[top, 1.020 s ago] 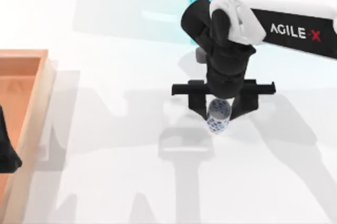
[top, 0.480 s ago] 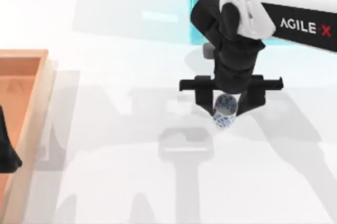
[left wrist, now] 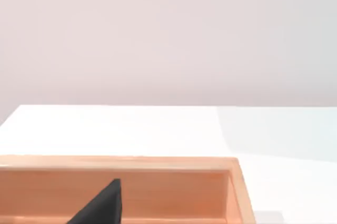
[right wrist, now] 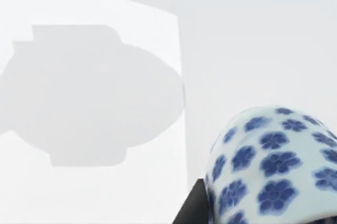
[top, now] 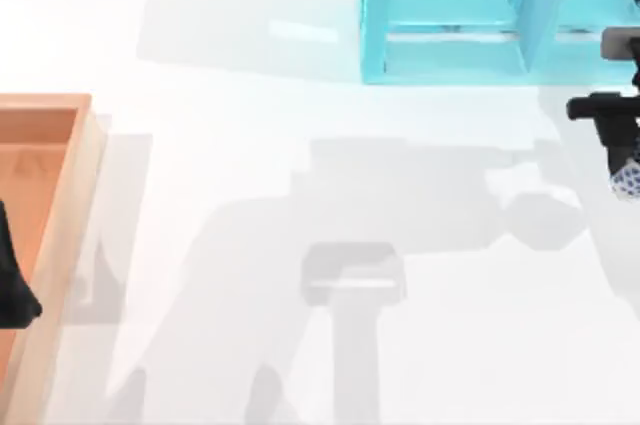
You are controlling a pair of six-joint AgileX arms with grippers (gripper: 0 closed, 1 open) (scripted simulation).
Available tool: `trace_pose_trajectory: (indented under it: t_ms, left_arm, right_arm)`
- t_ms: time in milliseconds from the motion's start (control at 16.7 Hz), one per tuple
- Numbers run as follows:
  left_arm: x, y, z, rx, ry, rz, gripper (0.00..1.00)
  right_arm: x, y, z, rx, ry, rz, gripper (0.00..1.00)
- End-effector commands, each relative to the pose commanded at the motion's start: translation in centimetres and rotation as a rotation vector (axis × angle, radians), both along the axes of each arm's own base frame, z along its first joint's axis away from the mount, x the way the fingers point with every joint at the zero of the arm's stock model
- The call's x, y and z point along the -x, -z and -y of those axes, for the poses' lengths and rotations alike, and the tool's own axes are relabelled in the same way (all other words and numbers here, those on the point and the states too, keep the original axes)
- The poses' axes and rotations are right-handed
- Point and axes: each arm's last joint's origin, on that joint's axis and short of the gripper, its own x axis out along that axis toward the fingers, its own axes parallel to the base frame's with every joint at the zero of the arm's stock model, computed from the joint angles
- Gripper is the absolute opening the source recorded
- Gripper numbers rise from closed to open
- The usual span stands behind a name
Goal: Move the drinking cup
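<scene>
Since a second ago my right arm has swung from frame centre to the far right edge of the top view, taking the small white cylindrical cup with blue floral pattern [top: 627,178] along. Right gripper [top: 625,160] now sits at right edge, mid-upper, just below the translucent cyan shelf unit [top: 445,15]; cup hangs under its black crossbar, partly cut off by the frame. Right wrist view shows the cup [right wrist: 271,166] close up, lower right, a black finger [right wrist: 194,208] against its side, table shadow well behind it. I judge the fingers closed on the cup and the cup lifted off the white table [top: 300,195].

Step in hand: carry phase, mid-transfer. Next move calls for holding the squeeze steady, then lowering at the drop spot; where that is I can't tell.

Left arm parked at left edge over the shallow light wooden tray [top: 60,205]; a black finger tip [left wrist: 102,205] shows in left wrist view, opening not readable.

Most of the right arm is out of frame.
</scene>
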Motion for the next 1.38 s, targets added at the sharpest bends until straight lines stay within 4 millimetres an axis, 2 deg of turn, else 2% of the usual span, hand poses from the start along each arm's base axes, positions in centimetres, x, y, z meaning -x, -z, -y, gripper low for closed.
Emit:
trace_pose_trajectory:
  t_ms: [120, 180, 300, 600, 720, 1020, 1320, 1380]
  left_arm:
    - [0.0, 0.0, 0.0, 0.000, 0.000, 0.000, 1.00]
    - [0.0, 0.0, 0.0, 0.000, 0.000, 0.000, 1.00]
    - [0.0, 0.0, 0.0, 0.000, 0.000, 0.000, 1.00]
    - [0.0, 0.0, 0.0, 0.000, 0.000, 0.000, 1.00]
    - [0.0, 0.0, 0.0, 0.000, 0.000, 0.000, 1.00]
    - [0.0, 0.0, 0.0, 0.000, 0.000, 0.000, 1.00]
    - [0.0, 0.0, 0.0, 0.000, 0.000, 0.000, 1.00]
    - [0.0, 0.0, 0.0, 0.000, 0.000, 0.000, 1.00]
  right_arm:
    - [1.1, -1.0, 4.1, 0.001, 0.000, -0.001, 0.00]
    - [1.7, -1.4, 5.5, 0.001, 0.001, 0.000, 0.00]
    - [2.5, -1.9, 7.0, 0.002, 0.001, 0.001, 0.00]
    - [2.4, -1.8, 7.1, 0.003, -0.001, 0.001, 0.00]
    - [2.4, -0.7, 7.1, 0.002, -0.002, -0.002, 0.00]
    - [2.5, 3.9, 7.2, 0.003, 0.001, 0.006, 0.00]
    - [2.6, 4.5, 7.2, 0.002, 0.001, 0.001, 0.00]
    - [2.6, 4.5, 7.2, 0.002, 0.001, 0.001, 0.08]
